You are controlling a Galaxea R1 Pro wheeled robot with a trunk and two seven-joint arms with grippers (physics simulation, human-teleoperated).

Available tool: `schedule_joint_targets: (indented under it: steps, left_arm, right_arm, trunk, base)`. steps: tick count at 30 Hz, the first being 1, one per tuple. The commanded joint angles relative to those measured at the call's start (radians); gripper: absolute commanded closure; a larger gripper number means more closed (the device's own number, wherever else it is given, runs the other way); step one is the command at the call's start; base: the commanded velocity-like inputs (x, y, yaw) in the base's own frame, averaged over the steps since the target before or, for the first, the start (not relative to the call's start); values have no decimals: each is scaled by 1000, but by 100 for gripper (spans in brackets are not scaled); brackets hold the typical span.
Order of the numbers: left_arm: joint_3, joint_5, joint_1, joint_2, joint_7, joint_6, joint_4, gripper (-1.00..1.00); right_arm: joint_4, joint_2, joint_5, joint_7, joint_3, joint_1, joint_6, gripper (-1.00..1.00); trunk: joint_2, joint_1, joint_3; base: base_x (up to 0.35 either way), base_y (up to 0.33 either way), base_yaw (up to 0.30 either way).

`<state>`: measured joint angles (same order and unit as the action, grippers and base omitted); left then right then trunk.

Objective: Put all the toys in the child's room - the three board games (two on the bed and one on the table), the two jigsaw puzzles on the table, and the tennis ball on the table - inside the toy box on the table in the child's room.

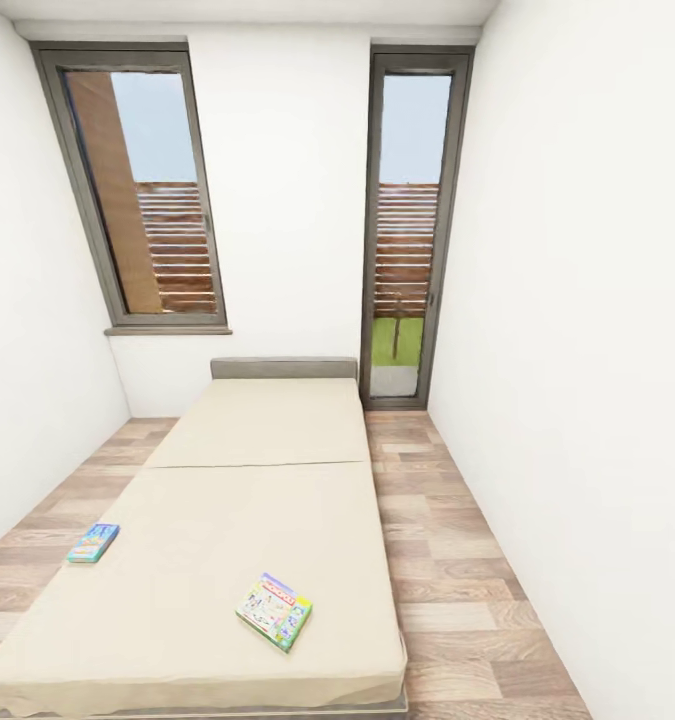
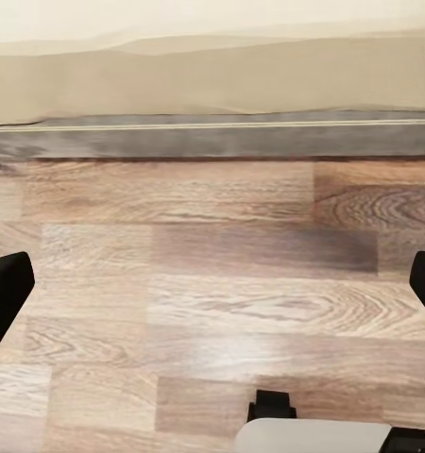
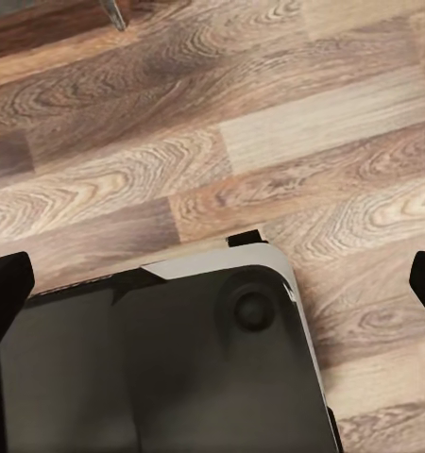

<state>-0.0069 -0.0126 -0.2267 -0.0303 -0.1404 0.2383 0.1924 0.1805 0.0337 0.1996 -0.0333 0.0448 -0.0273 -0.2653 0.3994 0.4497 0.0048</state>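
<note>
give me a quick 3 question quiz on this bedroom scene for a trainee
1. True or false: two board games lie on the bed.
2. Multiple choice: where is the board game with the blue cover?
A. near the bed's left edge
B. up by the headboard
C. on the floor by the glass door
3. Short answer: what surface do both wrist views look down on, and are the left claw and right claw open or shut?

Key:
1. True; the other is the green and white board game, near the foot of the bed.
2. A
3. The wooden floor; both claws are open, fingers spread wide, holding nothing.
</note>
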Motion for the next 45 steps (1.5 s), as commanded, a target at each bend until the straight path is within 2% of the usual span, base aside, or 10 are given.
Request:
schedule_joint_targets:
  steps: [1,11,21,25,26,29,32,34,39,45]
  left_arm:
    - [-1,-2,0,0,-3,3,-1,-100]
    - [0,4,0,1,-3,2,-1,-100]
    - [13,11,0,-3,-4,-4,-1,-100]
    - [16,12,0,-4,-5,-5,-1,-100]
    - [17,12,0,-4,-5,-5,-1,-100]
    - [17,12,0,-5,-5,-5,-1,-100]
    - [17,13,0,-5,-5,-5,-1,-100]
    - [18,13,0,-5,-5,-5,-1,-100]
    - [18,13,0,-5,-6,-5,-1,-100]
    - [18,13,0,-6,-8,-6,-1,-100]
  right_arm:
    - [0,2,3,-2,4,0,-3,-100]
    - [10,-3,6,-60,6,-3,10,-100]
    - [43,-10,15,-70,12,-34,50,-100]
    - [106,-28,16,-73,12,-78,179,-100]
    - [136,-44,16,-74,14,-96,251,-100]
    - [186,-68,17,-77,18,-126,363,-100]
    - [235,-84,17,-85,25,-161,466,-100]
    - [283,-95,17,-109,42,-212,568,-100]
    - [310,-99,17,-154,65,-264,634,-100]
    - [318,-101,17,-173,81,-276,614,-100]
  trunk:
    - [1,0,0]
    - [1,0,0]
    - [1,0,0]
    - [1,0,0]
    - [1,0,0]
    - [1,0,0]
    - [1,0,0]
    - [1,0,0]
    - [1,0,0]
    - [1,0,0]
  base:
    - [0,-58,0]
    - [0,-18,0]
    - [0,-1,0]
    - [0,0,0]
    - [0,0,0]
    - [0,0,0]
    - [0,0,0]
    - [0,0,0]
    - [0,0,0]
    - [0,0,0]
